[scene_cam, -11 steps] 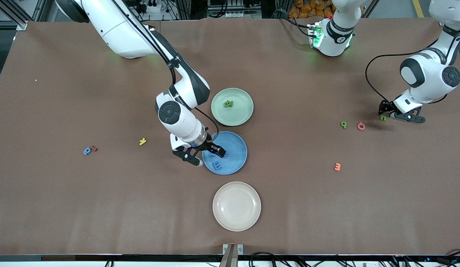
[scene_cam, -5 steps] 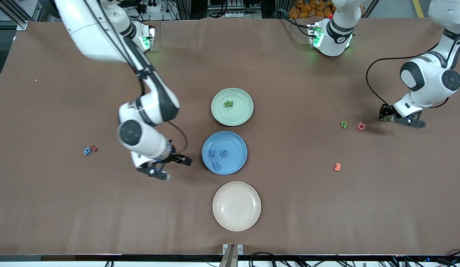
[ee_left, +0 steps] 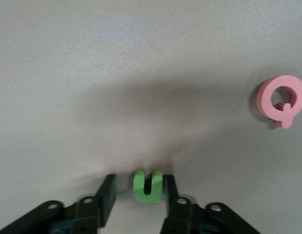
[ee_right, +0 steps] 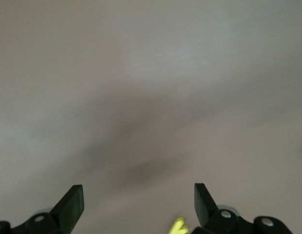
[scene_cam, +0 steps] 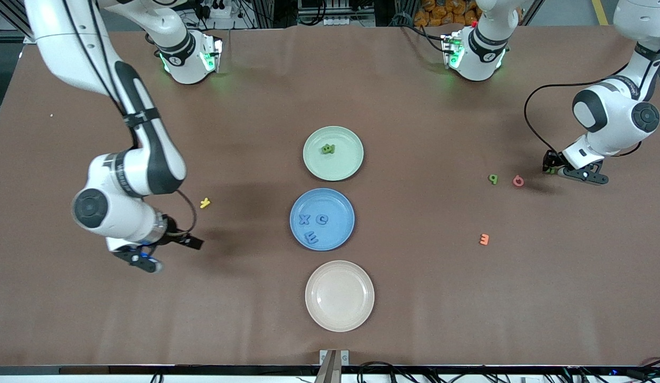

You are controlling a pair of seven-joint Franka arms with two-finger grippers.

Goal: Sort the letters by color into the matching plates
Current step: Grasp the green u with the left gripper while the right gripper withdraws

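The pale green plate [scene_cam: 347,159] holds one green letter [scene_cam: 328,149]. Nearer the camera, the blue plate [scene_cam: 341,205] holds three blue letters, an X [scene_cam: 305,219], a C [scene_cam: 322,218] and an E [scene_cam: 310,238]. My left gripper [scene_cam: 554,168] is down at the table near the left arm's end. Its jaws stand open around a green U [ee_left: 147,187], one finger touching it and the other apart. Another green letter [scene_cam: 493,178] lies nearby. My right gripper [scene_cam: 172,254] hangs open and empty over bare table toward the right arm's end.
A beige plate [scene_cam: 340,296] sits nearest the camera. A pink letter [scene_cam: 518,181] lies beside the loose green one, an orange letter [scene_cam: 484,239] nearer the camera. A yellow letter [scene_cam: 205,202] lies close to the right gripper.
The right arm swung away from the blue plate toward its own end of the table, jaws wide, leaving a blue letter in the plate. The left gripper settled slightly around the green U.
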